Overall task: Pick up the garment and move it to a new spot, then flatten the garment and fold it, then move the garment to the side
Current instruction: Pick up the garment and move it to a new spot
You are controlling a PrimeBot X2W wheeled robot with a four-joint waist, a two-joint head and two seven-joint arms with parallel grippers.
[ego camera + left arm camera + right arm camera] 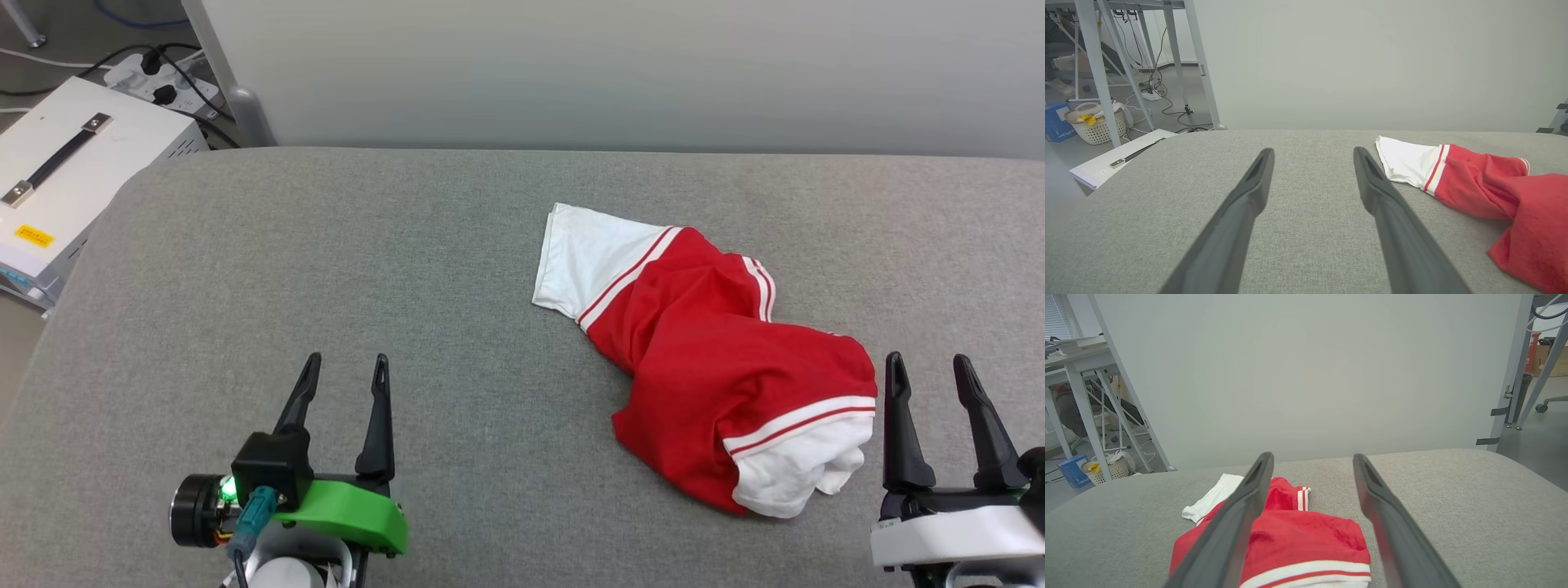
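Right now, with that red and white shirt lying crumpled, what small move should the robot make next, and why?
Probably shift the right jaws left and down onto the near white sleeve of the garment. They stand open and empty beside it, and it lies crumpled, untouched, on the grey surface.

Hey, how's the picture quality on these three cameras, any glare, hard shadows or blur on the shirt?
Head view: soft even light, no glare, the garment sharp with only faint shadows in its folds. Left wrist view: wide-angle stretch, the left gripper looms large, slightly soft. Right wrist view: same stretch, the right gripper covers part of the garment.
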